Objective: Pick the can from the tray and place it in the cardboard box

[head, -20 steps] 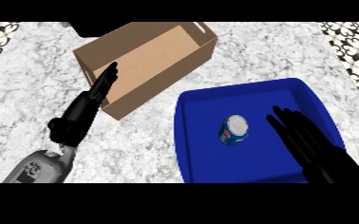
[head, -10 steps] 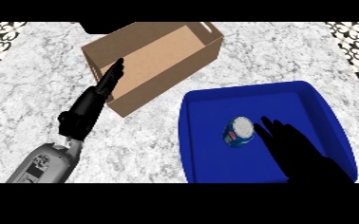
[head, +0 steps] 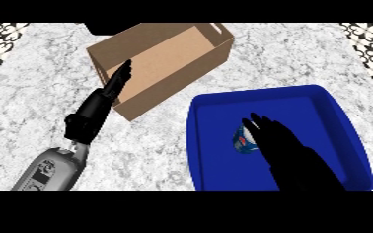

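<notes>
A blue and white can (head: 242, 140) lies inside the blue tray (head: 218, 113) at the lower right of the head view. My right hand (head: 287, 153) hovers over the tray with straight fingers, its fingertips covering the can's right side. The open cardboard box (head: 164, 61) stands at the upper left of the tray, tilted in view. My left hand (head: 98, 106) rests open beside the box's near left corner, fingers pointing up along its wall.
The counter top is speckled white marble (head: 291, 54). A dark object (head: 105, 27) shows at the top edge behind the box. Patterned dark patches sit at the top corners (head: 358, 29).
My right hand has slid left over the tray and now overlaps the can. The view has shifted slightly, and the left hand has stayed beside the box.
</notes>
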Controlling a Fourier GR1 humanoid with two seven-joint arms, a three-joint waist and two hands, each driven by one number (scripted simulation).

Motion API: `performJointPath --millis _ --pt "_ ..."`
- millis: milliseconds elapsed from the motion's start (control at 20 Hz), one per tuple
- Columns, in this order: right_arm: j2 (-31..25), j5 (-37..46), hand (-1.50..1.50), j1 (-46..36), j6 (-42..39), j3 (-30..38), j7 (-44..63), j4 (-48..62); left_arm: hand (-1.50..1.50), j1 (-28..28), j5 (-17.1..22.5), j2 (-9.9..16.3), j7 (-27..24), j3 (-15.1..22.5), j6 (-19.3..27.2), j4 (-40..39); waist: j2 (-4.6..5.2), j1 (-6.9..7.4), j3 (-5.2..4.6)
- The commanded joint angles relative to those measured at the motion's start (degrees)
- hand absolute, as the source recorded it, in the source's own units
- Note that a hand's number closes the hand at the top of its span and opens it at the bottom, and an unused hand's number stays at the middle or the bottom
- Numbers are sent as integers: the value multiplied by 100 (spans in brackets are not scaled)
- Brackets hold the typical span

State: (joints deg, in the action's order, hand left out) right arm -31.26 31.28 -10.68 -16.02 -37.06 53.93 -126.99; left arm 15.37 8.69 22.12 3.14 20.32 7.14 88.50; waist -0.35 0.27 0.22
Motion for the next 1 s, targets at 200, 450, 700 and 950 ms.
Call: performJointPath --millis 200,450,700,950 --pt "728 275 -150 -287 -277 55 47 1044 0 -111 -174 -353 -571 -160 -341 -794 50 -29 -26" --pt "746 908 -150 185 105 -35 -666 1085 0 21 -227 -387 218 -325 -456 -158 31 -40 -21" --pt "821 1014 -150 282 -29 279 -1103 1359 0 -252 -332 -355 -60 -592 -763 -174 33 -30 -22" --pt "823 1069 -150 377 -267 353 -1159 1388 0 -453 -627 -718 -286 -413 -614 -303 34 -37 -23"
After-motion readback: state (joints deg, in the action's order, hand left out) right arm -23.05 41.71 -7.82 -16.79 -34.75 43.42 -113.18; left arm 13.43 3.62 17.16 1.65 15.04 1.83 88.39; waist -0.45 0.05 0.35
